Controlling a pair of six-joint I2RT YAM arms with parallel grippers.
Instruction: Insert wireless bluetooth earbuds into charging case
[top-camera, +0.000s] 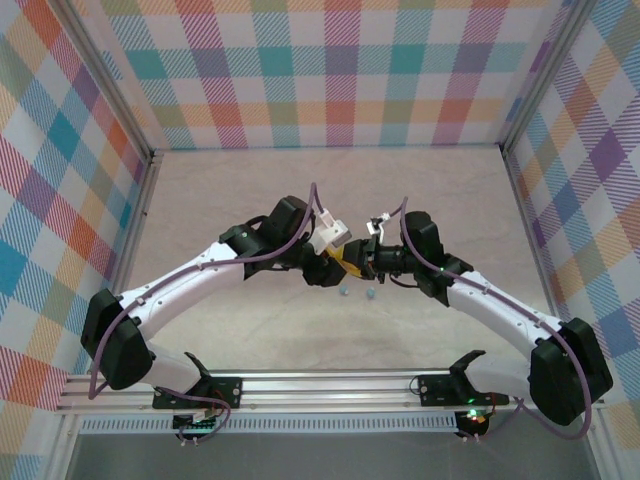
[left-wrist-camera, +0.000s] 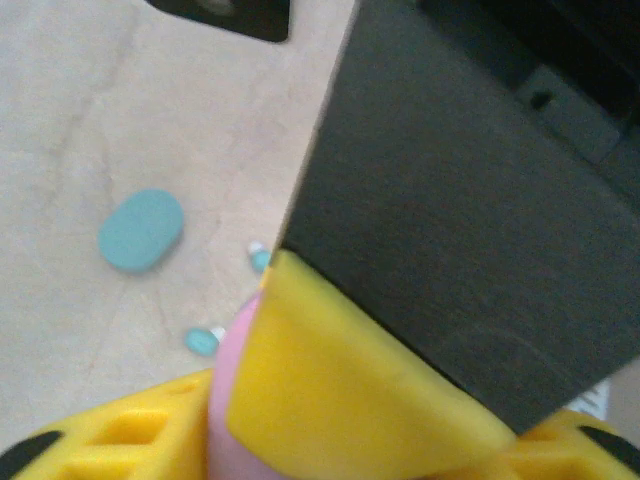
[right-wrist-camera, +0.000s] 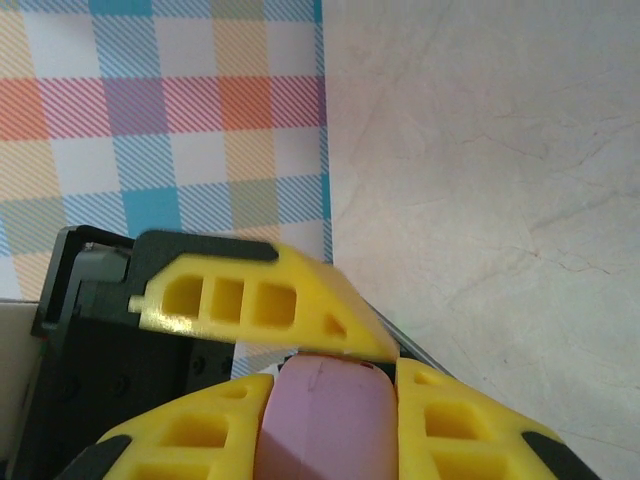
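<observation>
Plaid walls (top-camera: 330, 70) round a pale marbled bench (top-camera: 250, 200); above mid-bench, both arms nose to nose, left fingers (top-camera: 343, 262) tip to tip with right fingers (top-camera: 357, 268). Grips pink case (right-wrist-camera: 325, 420) in right fingers, closed snug on its two sides, raised off the bench. Rests one yellow left finger across the case's upper edge, as seen from the right wrist; left fingers about half open, but cannot tell if pinching or merely touching, with the right arm's dark body blocking most of the left wrist view. Cannot tell lid state or contents of pink case either, both hidden behind yellow.

On the bench just below the fingers: blue bud (top-camera: 343, 291) and second blue bud (top-camera: 371, 293), loose, near each other but apart; close by them, blue case (left-wrist-camera: 140, 230), lying flat, looking closed, touched by nothing.

Judged from that: early in the job; no bud seen seated anywhere. Blue pair wholly undone, with case to open and both buds to pick up and seat. Pink case in hand, probably for opening or steadying; no telling how far along.
</observation>
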